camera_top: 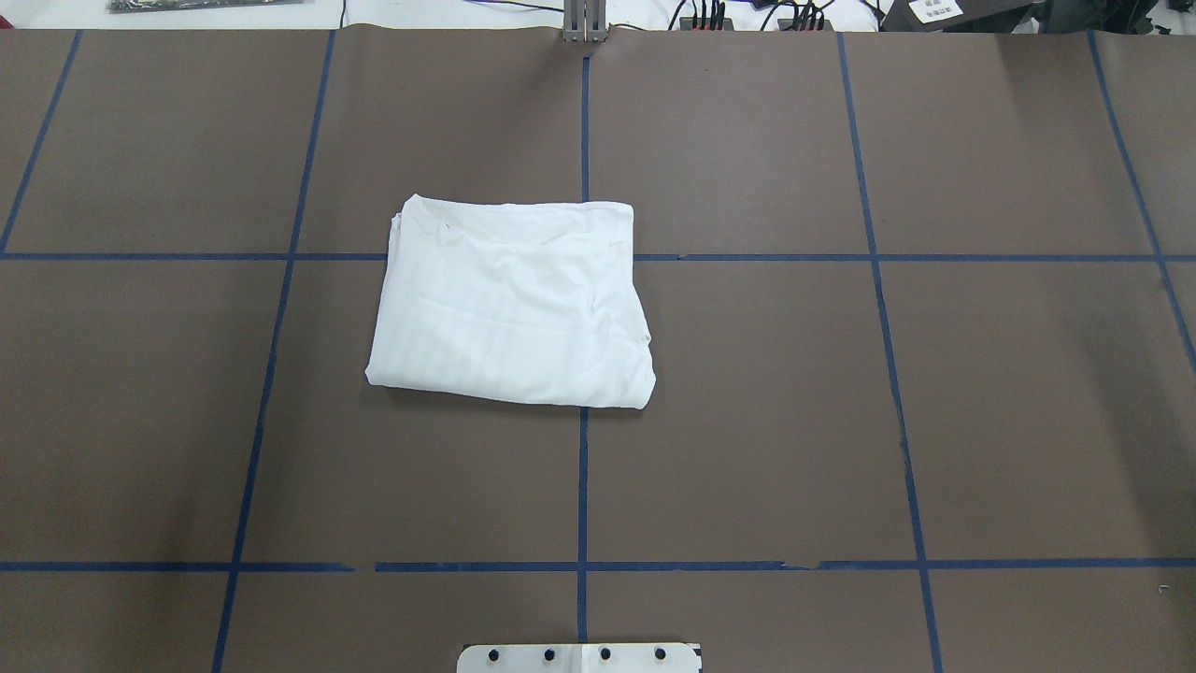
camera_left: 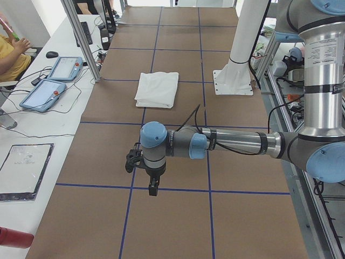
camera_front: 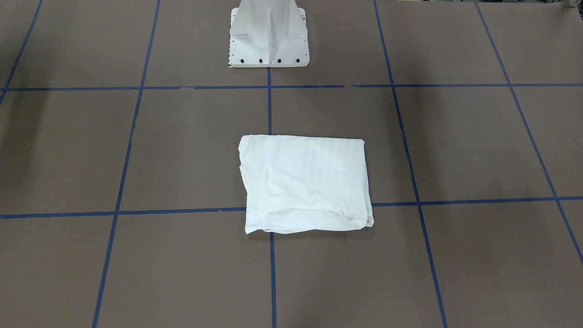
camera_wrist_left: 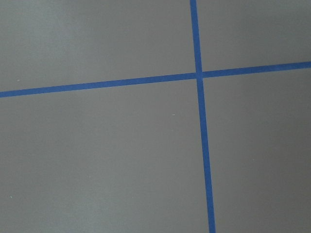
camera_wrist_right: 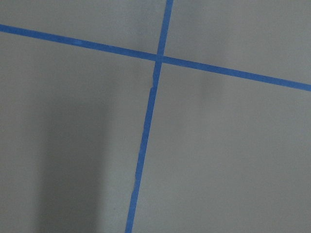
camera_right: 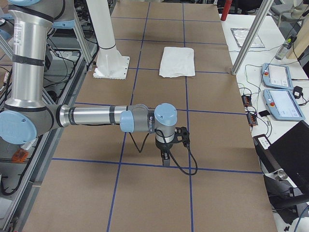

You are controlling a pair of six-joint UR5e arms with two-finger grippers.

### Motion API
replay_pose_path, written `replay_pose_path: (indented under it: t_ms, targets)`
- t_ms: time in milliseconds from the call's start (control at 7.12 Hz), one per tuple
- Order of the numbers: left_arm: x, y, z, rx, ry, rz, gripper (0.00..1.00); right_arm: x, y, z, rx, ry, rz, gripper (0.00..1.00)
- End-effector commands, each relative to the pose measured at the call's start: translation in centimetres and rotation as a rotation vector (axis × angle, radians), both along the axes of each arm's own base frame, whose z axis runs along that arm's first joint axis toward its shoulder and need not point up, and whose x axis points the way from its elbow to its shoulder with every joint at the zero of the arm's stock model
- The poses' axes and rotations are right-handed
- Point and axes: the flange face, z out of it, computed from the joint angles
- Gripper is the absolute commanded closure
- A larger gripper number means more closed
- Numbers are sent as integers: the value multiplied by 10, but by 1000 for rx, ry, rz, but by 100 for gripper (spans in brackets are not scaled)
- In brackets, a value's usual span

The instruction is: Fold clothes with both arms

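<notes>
Left gripper [camera_left: 153, 186] hangs fingers-down from the near arm in the left-end side view, well out to the robot's left of the white metal base [camera_left: 233, 83]. It holds nothing. This view is the only one showing it, so I cannot tell whether its fingers are spread or pressed together. The left arm [camera_left: 237, 143] reaches out level over the table.

Right gripper [camera_right: 165, 157] mirrors it, well out on the other side of the base, also pointing down and also holding nothing. Its finger state cannot be told either. The right arm [camera_right: 91, 116] stretches out level in the same way.

Each wrist camera shows only brown table covering [camera_wrist_left: 97, 160] and one crossing of blue tape [camera_wrist_left: 199, 75].

One white T-shirt [camera_top: 509, 304] lies folded into a compact, roughly rectangular stack. It lies straight out from the base toward the operators' side, about one tape square away from it. It covers the centre tape line, with most of it on the robot's left of that line. No printed text or label shows on its upper face. It touches neither gripper and lies well apart from both.

Beyond the shirt, on the side away from the base, a white bench holds two teach pendants [camera_left: 64, 67], and one person in yellow [camera_left: 12, 56] sits at its edge.
</notes>
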Motion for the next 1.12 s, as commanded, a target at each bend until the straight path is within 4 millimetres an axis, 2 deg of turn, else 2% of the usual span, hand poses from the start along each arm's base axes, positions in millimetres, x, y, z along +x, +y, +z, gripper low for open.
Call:
replay_pose_path:
  t_ms: [0,281,562,983]
  targets:
    - [0,4,2,-8,0,-1,0,0,3,4,-8,0,0,0]
    - [0,11,8,-20,-2,0,0,0,4,6,-12,0,0,0]
    - [1,11,8,-17,0,2,0,0,11,10,-22,0,-1,0]
    - [1,11,8,-17,1,2,0,1,12,13,-26,4,-4,0]
